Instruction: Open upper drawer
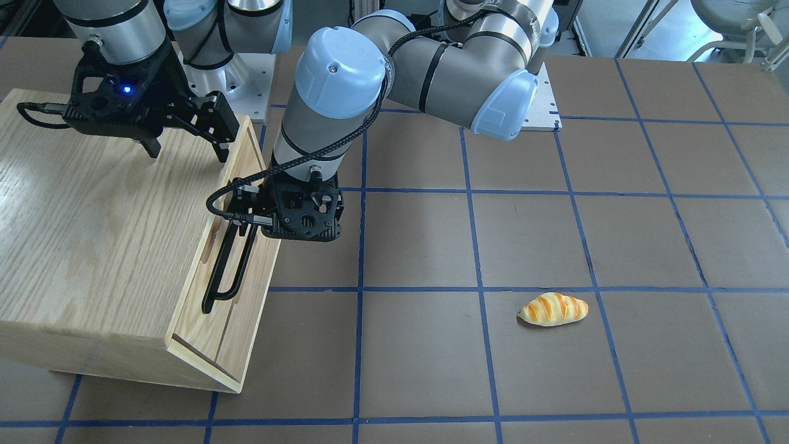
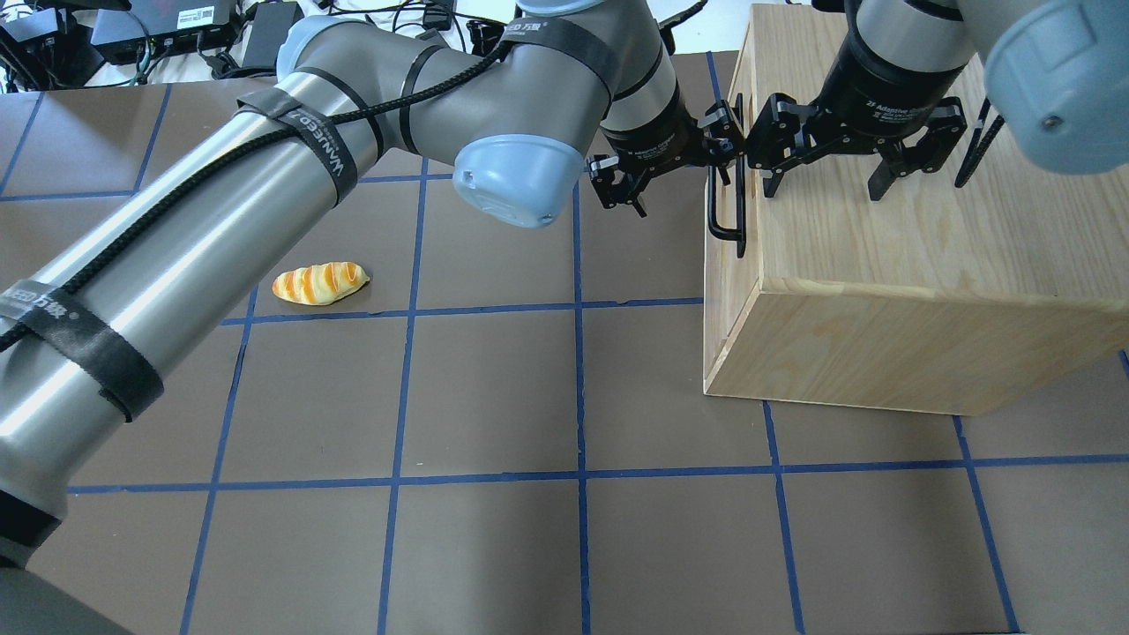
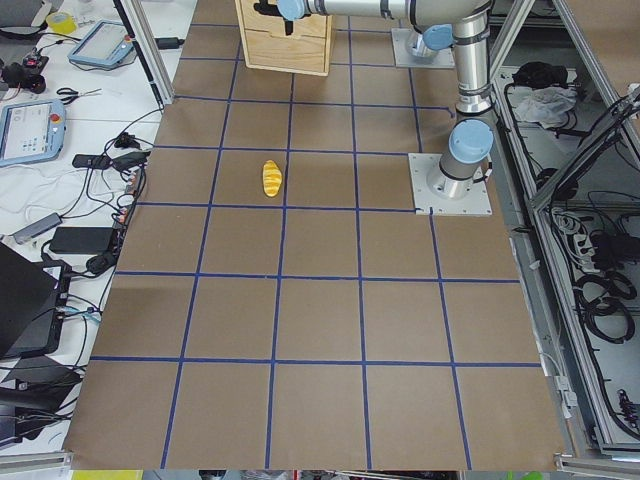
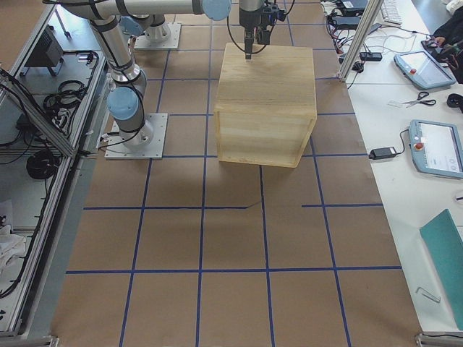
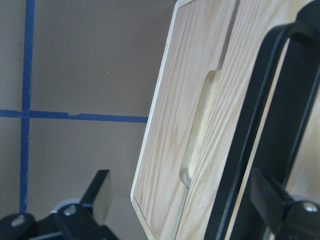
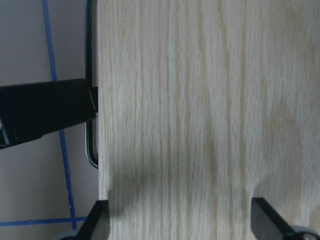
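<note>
The oak-grain cabinet (image 2: pixel 882 265) stands on the robot's right side. Its upper drawer (image 5: pixel 232 150) looks shut, flush with the casing. The drawer's black bar handle (image 2: pixel 725 207) also shows in the front-facing view (image 1: pixel 222 271) and the left wrist view (image 5: pixel 252 135). My left gripper (image 2: pixel 679 168) is open at the cabinet front. The handle runs between its fingers, close to one finger (image 5: pixel 280 200), and nothing is gripped. My right gripper (image 2: pixel 825 185) is open and empty just above the cabinet top (image 6: pixel 200 100).
A toy bread roll (image 2: pixel 319 282) lies on the brown mat on the robot's left side, well away from the cabinet. Blue tape lines grid the mat. The lower drawer panel (image 5: pixel 170 150) sits below the recess. The arm bases stand at the table's back edge.
</note>
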`<state>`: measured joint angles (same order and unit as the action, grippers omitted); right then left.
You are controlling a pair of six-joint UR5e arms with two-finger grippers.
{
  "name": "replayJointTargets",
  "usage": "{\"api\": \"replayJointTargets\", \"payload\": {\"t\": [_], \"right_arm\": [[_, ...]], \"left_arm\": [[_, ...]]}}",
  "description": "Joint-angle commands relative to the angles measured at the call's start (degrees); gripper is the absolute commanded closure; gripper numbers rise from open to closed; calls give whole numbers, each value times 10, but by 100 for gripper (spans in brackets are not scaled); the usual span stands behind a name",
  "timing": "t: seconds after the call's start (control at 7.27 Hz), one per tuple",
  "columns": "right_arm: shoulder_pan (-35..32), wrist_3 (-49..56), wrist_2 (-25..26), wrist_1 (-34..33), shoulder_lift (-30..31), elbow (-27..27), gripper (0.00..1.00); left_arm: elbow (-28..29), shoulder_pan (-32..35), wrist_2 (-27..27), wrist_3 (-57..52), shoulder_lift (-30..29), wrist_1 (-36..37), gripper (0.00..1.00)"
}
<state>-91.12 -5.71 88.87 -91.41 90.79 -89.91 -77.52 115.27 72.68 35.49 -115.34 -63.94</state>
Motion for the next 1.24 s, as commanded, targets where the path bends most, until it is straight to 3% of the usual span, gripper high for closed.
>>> {"api": "replayJointTargets", "payload": {"t": [0.0, 1.1], "right_arm": [[0, 0, 1, 0, 0, 0, 0], [0, 0, 0, 0, 0, 0, 0]], "left_arm": [[0, 1, 0, -3, -7, 1, 0], [-1, 0, 9, -26, -12, 0, 0]]}}
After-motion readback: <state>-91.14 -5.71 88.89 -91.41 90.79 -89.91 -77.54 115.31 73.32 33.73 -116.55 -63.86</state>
